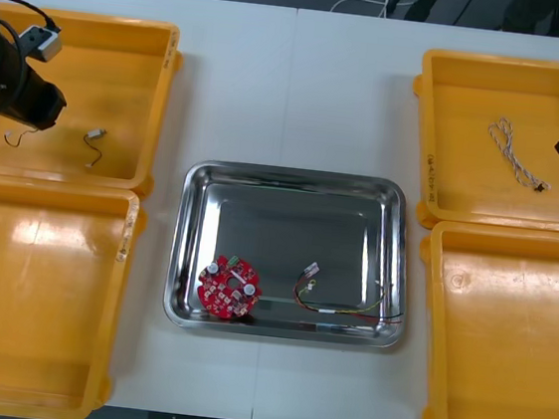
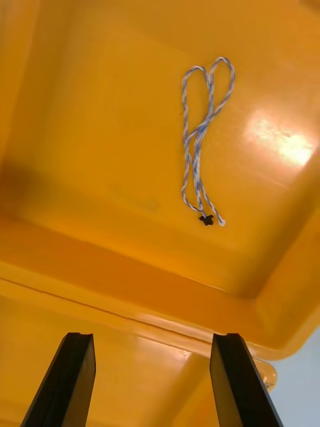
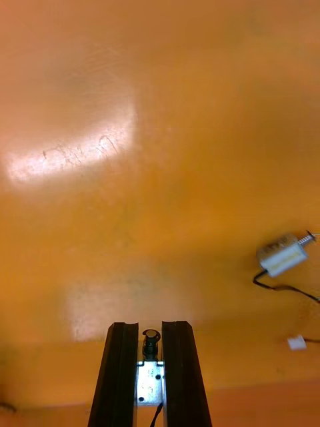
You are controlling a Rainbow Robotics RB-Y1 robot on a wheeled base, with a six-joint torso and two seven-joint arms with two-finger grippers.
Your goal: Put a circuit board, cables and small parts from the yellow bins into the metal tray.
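no legible text, label, brand or number. faint mark on rim of right far yellow bin (image 1: 429, 173), pale strip on rim of left near yellow bin (image 1: 129, 234): both too small to read.

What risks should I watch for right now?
1. The left gripper pinches a small metal part at the tips of its jaws; it may slip on the way to the metal tray.
2. The right gripper, jaws open, hangs over the yellow bin's rim, short of the twisted blue and white cable; descending there may strike the rim or miss the cable.
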